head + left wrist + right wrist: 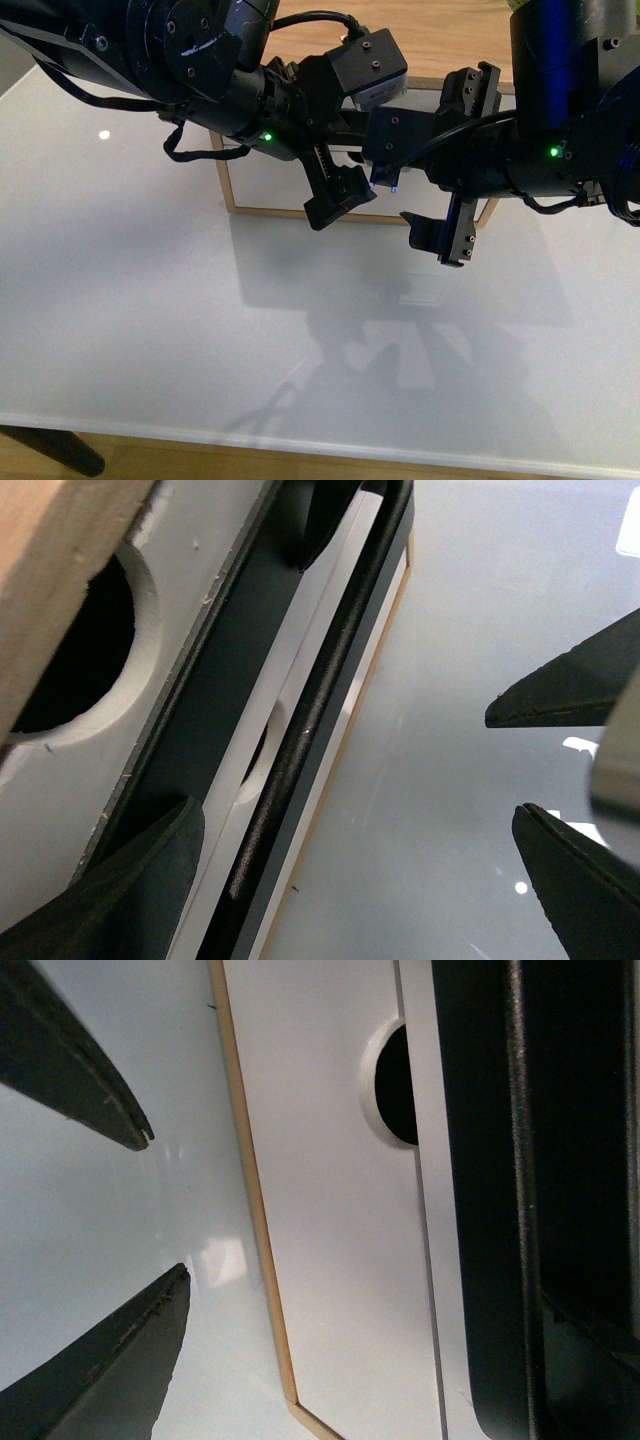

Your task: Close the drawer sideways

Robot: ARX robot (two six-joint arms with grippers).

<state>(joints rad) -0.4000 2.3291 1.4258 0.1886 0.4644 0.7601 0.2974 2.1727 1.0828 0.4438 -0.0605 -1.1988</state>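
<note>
In the left wrist view the drawer's white front [232,815] runs slantwise, with its long black bar handle [310,720] and a semicircular notch in its edge. My left gripper [360,880] is open. One finger [140,880] lies over the drawer front by the handle and the other [580,880] hangs over the table. In the front view the left gripper [340,195] is against the cabinet's front and hides the drawer. My right gripper [450,235] is open and empty in front of the cabinet. In its wrist view [165,1205] one finger hangs over the table and the other is by the black handle.
The small cabinet [265,180] has a light wood frame and stands on a glossy white table [150,330]. A second white front with a round notch [150,670] lies beside the drawer. The right wrist view shows a white panel [330,1260] with a wood edge.
</note>
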